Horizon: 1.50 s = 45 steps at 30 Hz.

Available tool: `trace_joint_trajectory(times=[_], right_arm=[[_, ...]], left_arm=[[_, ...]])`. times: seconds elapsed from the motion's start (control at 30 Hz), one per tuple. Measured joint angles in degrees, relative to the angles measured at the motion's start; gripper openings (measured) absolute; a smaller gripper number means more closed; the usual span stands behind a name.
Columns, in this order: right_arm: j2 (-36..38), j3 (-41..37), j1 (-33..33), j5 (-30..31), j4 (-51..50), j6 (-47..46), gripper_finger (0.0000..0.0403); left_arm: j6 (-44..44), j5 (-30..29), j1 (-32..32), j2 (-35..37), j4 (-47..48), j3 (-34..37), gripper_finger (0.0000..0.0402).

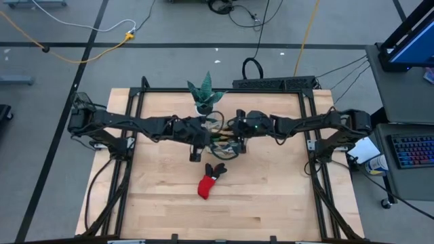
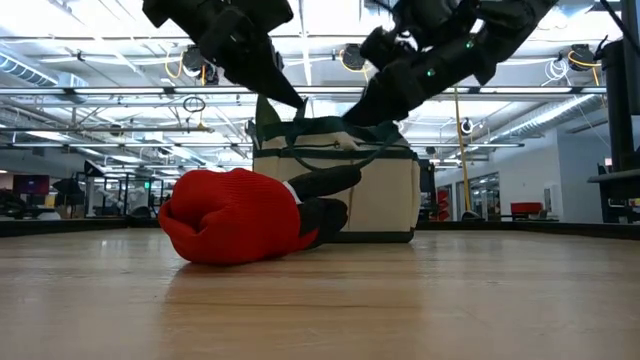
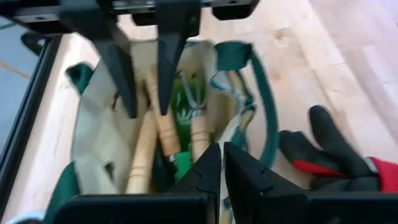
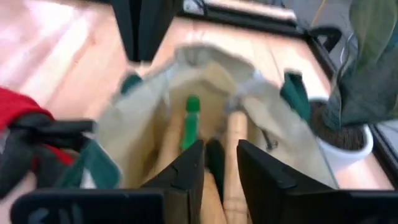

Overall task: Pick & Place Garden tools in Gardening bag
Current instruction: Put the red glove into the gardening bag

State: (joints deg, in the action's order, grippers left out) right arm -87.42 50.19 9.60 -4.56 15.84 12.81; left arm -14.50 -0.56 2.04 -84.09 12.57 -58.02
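The right end effector [image 4: 219,163], fingers parted and empty, hangs over the open bag [image 1: 224,141], where wooden-handled tools [image 4: 235,134] stand inside; lifting out carelessly could snag a handle. The left end effector [image 3: 222,163], closed, crowds alongside. The glove [image 1: 209,180] lies at 6 o'clock on the desk [image 1: 271,203].

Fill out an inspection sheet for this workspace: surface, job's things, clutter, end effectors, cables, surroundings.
Surface: wooden table, bare at the front.
Job's things: bag open at mid-table, wooden-handled tools and a green bottle inside; red-and-black glove lies on the table in front of it.
Clutter: potted plant behind the bag.
End effectors: left end effector shut, empty, over the bag; right end effector parted, empty, over the bag.
Cables: yellow and black cables on the floor behind the table.
Surroundings: keyboard on a desk to the right.
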Motion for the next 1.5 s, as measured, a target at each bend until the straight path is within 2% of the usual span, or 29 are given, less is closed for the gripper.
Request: trace_joint_trajectory(times=[0.2, 0.43, 0.63, 0.73, 0.9, 1.1, 1.27, 1.5], right_arm=[[1.8, 0.0, -2.2, 0.0, -0.3, 0.5, 0.0106], [2.3, 0.0, -4.9, 0.0, -0.6, 0.5, 0.0138], [2.3, 0.0, -7.6, 0.0, -0.8, 0.4, 0.0159], [2.3, 0.0, -8.9, 0.0, -0.8, 0.4, 0.0163], [2.3, 0.0, -11.4, 0.0, -0.8, -0.1, 0.0164], [2.3, 0.0, -14.6, 0.0, -0.8, -0.4, 0.0164], [2.3, 0.0, -17.1, 0.0, -0.9, -2.1, 0.0162], [2.3, 0.0, -19.0, 0.0, -0.8, -3.2, 0.0159]], left_arm=[[3.8, 0.0, -3.3, 0.0, -1.6, 0.0, 0.0026], [16.2, 3.6, -6.1, 0.0, 0.5, 0.0, 0.0027], [18.1, 3.5, -9.2, 0.0, 1.7, 0.0, 0.0034], [18.4, 3.5, -10.4, 0.0, 1.8, 0.0, 0.0062], [23.8, 2.0, -11.6, 0.0, 2.0, 0.0, 0.0127], [36.7, 1.9, -13.0, 0.0, 2.2, 0.0, 0.0174], [46.6, 1.4, -15.2, 0.0, 2.3, 0.0, 0.0177], [57.4, -2.5, -18.9, -4.8, 3.2, -0.1, 0.0157]])
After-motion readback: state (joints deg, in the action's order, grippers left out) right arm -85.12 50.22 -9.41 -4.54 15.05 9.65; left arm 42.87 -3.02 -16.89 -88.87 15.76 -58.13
